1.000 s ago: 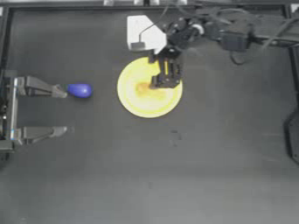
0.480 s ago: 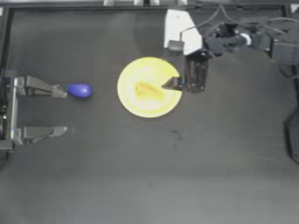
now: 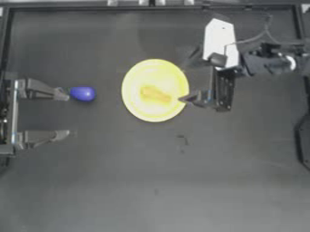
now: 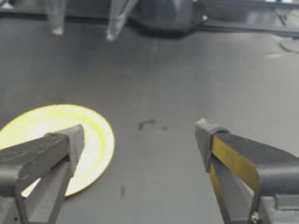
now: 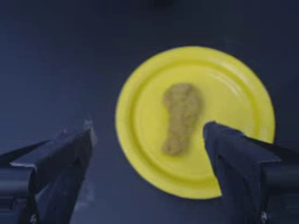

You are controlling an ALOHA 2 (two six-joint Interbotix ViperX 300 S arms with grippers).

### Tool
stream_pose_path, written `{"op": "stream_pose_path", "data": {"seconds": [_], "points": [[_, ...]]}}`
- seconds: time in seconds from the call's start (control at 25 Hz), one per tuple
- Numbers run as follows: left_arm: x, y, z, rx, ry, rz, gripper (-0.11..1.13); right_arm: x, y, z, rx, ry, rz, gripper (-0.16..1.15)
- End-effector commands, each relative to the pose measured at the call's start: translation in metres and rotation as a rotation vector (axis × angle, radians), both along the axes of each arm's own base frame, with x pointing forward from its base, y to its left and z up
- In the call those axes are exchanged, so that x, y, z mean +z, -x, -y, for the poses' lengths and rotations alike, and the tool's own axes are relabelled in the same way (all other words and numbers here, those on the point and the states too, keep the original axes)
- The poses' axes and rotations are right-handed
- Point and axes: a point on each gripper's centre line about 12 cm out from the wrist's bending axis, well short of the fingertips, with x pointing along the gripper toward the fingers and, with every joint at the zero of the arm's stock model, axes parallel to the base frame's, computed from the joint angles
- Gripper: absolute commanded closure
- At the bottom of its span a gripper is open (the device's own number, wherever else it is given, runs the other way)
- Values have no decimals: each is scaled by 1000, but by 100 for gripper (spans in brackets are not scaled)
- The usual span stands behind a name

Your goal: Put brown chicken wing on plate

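While the right tool [image 3: 200, 97] hangs just off the plate's three o'clock edge, its jaws stand wide apart with nothing between them. One jaw tip pokes in over the rim; in the right wrist view [image 5: 149, 144] both dark jaws frame the dish from either side, clear of the food. One brown chicken wing [image 3: 155, 94] and only one: it lies flat near the middle of the plate [image 3: 136, 77], long axis running roughly from ten o'clock to four o'clock in the overhead shot, and it touches neither jaw. The wrist camera shows it plainly [image 5: 180, 117], lumpy and tan, resting on the yellow surface [image 5: 245, 100]. One plate too, bright yellow, sitting on the dark desk [image 3: 151, 181] a little above centre. Out at nine o'clock from the plate, a single small blue object [image 3: 82, 93] sits on the desk, right at the tip of one finger of the left tool [image 3: 63, 114]. That left tool is parked at the desk's nine o'clock edge, jaws spread wide and holding nothing; its own camera [image 4: 137, 140] looks across bare desk with a slice of the plate [image 4: 93, 131] behind one jaw.
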Motion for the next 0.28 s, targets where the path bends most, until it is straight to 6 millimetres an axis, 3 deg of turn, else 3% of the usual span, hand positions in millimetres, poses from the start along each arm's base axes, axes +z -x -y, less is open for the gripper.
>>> {"op": "stream_pose_path", "data": {"seconds": [0.04, 0.28], "points": [[12, 0, -1, 3, -5, 33, -1, 16, 8, -12, -11, 15, 95, -3], [13, 0, -1, 3, -5, 36, -1, 19, 31, -31, -37, 8, 199, -3]]}}
